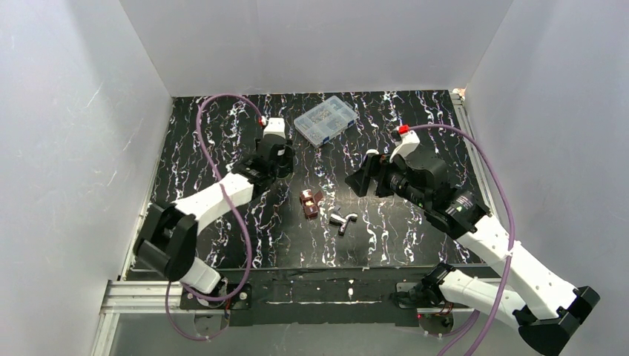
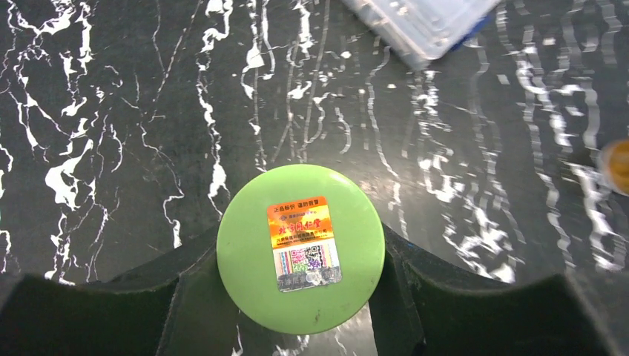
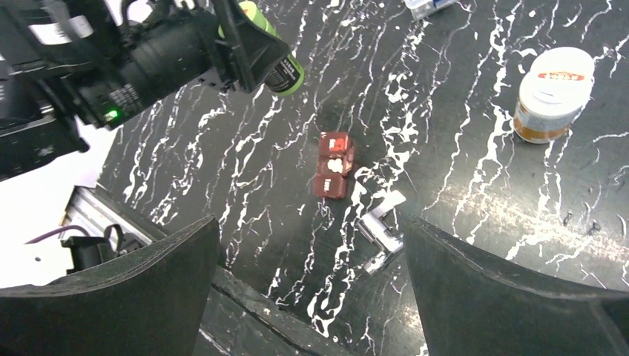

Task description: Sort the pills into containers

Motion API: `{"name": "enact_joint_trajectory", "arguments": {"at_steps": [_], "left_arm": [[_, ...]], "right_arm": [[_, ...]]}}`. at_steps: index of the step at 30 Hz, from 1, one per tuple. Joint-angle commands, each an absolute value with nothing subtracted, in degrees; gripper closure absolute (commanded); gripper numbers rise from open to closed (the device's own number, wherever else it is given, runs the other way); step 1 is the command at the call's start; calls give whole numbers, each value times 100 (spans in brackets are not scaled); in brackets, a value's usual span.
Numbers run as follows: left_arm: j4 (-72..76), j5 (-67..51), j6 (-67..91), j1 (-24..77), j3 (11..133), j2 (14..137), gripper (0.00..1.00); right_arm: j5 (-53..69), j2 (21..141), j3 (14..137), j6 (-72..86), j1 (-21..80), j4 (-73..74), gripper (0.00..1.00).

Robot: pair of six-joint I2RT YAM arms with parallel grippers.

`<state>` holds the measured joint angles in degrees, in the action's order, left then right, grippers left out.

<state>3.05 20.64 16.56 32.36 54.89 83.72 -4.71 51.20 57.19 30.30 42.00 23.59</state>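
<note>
The left end effector [image 2: 300,256] clamps the green-capped bottle [image 3: 285,70]; the right end effector [image 3: 311,226] hangs splayed wide, seemingly raised

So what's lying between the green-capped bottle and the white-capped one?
Nothing: in the right wrist view the table is bare between the green-capped bottle and the white-capped bottle. The red-brown blocks sit off that line.

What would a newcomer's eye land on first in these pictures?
The bright green cap of a dark bottle, clamped between the left pincer's fingers, fills the left wrist view. Mid-table lies a small red compartment block with white bits in it, the right pincer open nearby. A white-capped amber bottle stands upright apart from it.
</note>
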Motion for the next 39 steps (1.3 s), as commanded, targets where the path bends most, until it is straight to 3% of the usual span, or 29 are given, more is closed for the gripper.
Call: {"name": "enact_joint_trajectory", "arguments": {"at_steps": [1,11,21,28,29,31,39], "left_arm": [[1347,3076,1440,3185,5691,8871,100],[1986,2776,1691,3000,5436,9605,99],[2348,2601,1610,2971,5035,9566,77],[2330,2550,1663,2971,4885,9465,45],[2329,2571,1702,2971,4850,9435,36],[2298,2561,1702,2971,4825,9386,4],[2095,2387,1718,2971,4840,9057,2]], "right_arm": [[-763,4973,5603,3064,4166,2361,2],[-639,4993,5440,2989,4146,2251,2],[-515,5137,5410,2987,4148,2154,2],[-453,5158,5410,2984,4144,2158,2],[-444,5164,5405,2987,4146,2162,2],[-425,5160,5389,2987,4146,2154,2],[-392,5187,5392,2989,4146,2184,2]]}}
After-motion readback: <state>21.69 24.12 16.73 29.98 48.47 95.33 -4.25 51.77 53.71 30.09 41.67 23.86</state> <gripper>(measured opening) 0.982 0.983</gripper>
